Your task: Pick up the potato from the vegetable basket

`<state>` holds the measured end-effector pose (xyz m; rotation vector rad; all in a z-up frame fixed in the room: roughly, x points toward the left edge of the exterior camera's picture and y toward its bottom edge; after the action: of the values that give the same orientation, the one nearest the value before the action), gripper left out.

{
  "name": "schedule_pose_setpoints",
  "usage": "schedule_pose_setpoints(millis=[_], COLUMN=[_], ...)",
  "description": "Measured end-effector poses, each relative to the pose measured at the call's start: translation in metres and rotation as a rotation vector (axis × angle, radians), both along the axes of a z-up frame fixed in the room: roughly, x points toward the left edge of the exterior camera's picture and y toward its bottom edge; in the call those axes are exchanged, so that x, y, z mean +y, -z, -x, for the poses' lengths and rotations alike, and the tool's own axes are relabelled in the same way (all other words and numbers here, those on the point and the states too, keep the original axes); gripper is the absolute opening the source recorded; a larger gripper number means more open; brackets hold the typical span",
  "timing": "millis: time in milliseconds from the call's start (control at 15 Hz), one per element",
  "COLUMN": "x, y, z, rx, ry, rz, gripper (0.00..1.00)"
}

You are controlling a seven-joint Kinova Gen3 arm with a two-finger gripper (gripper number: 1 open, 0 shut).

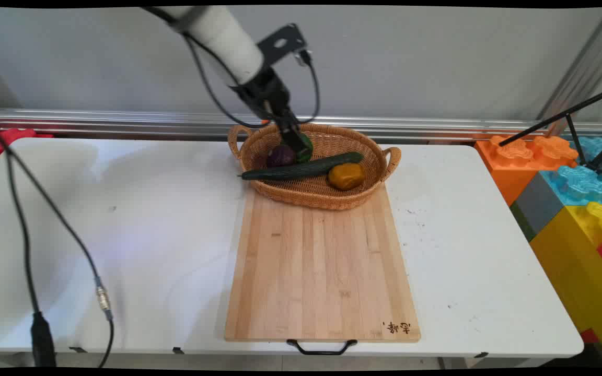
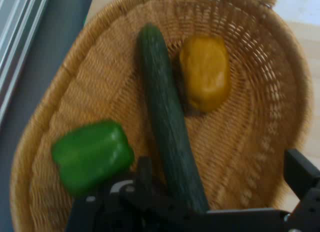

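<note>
A wicker basket (image 1: pixel 369 190) stands at the far end of a wooden cutting board (image 1: pixel 321 266). In it lie a long dark cucumber (image 1: pixel 306 168), an orange-yellow fruit (image 1: pixel 346 176), a green pepper (image 1: pixel 305 146) and a dark purple vegetable (image 1: pixel 280 155). My gripper (image 1: pixel 296 147) reaches down into the basket's back left part, just above the green pepper and the purple vegetable. In the hand view the gripper (image 2: pixel 222 167) is open with nothing held. The cucumber (image 2: pixel 167 117) runs up between its fingers, with the green pepper (image 2: pixel 92 154) to the left and the orange-yellow fruit (image 2: pixel 206 71) beyond. The purple vegetable is hidden there.
The board's black handle (image 1: pixel 322 347) hangs over the table's near edge. Big toy blocks (image 1: pixel 567 188) stand off the table's right side, with a black tripod leg (image 1: pixel 557 117) above them. Black cables (image 1: pixel 29 235) hang at the left. A metal rail (image 1: pixel 123 120) runs behind the table.
</note>
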<state>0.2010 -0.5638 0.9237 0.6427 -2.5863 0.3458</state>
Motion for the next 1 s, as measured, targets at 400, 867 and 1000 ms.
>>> schedule_pose_setpoints(millis=[400, 867, 1000], x=[-0.04, -0.064, -0.066], y=[0.042, 0.088, 0.099], z=[0.052, 0.087, 0.095], rx=[-0.033, -0.047, -0.047], ry=[0.063, 0.073, 0.072], rz=[0.023, 0.011, 0.005], gripper=[1.0, 1.0, 1.0])
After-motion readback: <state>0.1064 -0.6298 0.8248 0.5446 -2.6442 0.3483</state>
